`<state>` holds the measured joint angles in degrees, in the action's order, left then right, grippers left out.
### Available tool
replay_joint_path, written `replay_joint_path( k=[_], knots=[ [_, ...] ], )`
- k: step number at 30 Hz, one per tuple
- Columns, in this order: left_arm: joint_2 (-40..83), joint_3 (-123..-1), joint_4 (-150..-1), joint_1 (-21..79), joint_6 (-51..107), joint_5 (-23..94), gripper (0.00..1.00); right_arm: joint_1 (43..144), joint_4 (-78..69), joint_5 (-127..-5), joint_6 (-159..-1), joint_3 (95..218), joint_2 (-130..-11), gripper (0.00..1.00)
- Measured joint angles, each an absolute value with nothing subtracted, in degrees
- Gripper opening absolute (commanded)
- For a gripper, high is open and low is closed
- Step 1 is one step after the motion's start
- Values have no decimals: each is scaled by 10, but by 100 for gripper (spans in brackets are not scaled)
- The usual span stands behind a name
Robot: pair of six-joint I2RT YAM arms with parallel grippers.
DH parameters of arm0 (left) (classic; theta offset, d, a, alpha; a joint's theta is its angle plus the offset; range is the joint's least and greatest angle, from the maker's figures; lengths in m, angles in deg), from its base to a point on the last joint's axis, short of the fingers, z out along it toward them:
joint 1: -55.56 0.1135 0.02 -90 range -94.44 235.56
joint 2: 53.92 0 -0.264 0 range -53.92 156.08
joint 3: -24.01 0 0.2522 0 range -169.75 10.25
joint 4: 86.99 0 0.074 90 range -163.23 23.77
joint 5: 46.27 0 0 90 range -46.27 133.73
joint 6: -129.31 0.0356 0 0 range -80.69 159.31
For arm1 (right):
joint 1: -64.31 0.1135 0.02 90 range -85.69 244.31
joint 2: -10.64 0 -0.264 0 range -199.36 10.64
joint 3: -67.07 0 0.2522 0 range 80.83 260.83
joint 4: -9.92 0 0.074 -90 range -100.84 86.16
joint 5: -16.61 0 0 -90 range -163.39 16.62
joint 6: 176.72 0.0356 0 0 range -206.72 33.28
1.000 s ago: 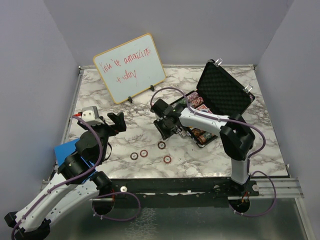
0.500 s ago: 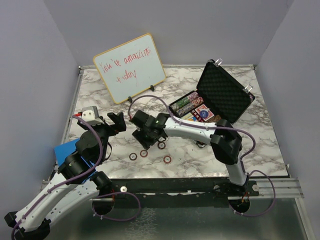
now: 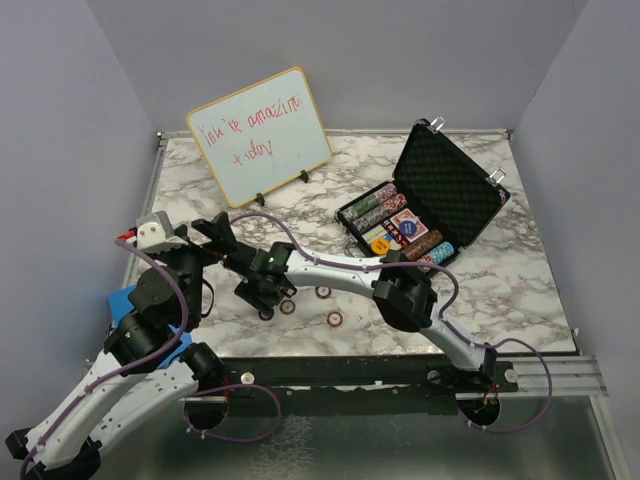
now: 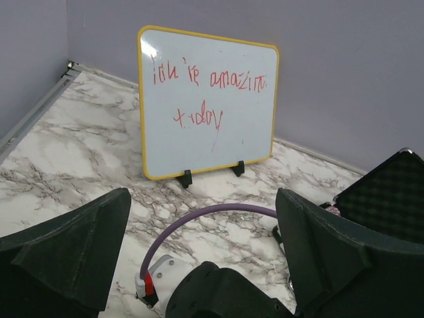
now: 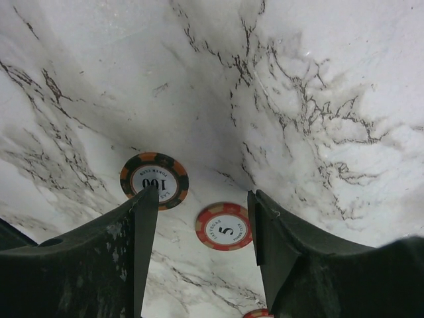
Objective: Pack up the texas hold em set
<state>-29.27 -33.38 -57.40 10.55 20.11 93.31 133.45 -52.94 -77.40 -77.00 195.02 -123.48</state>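
Bracketing red chip (image 5: 223, 226) loosely: right jaws

chip 5 (image 5: 223, 226): red-white | chip 100 (image 5: 154, 180): black-orange | table (image 5: 298, 79): grey-veined white marble | briefcase (image 3: 450, 180): black

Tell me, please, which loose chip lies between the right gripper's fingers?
The red chip marked 5 lies within the open right gripper; the dark chip marked 100 sits beside one finger.

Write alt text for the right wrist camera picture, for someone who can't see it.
The right pincer, its two dark fingers apart, points down at a marble table. A red chip marked 5 lies in the gap between them, and a dark chip marked 100 lies beside one finger.
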Motion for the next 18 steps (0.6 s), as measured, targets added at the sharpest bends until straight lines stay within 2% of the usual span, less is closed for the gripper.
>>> replay_joint_path(
  k=[18],
  knots=[
    [-326, -346, -603, 105, 229, 971, 99, 1364, -572, -778, -783, 2020, -1268, 67]
  ],
)
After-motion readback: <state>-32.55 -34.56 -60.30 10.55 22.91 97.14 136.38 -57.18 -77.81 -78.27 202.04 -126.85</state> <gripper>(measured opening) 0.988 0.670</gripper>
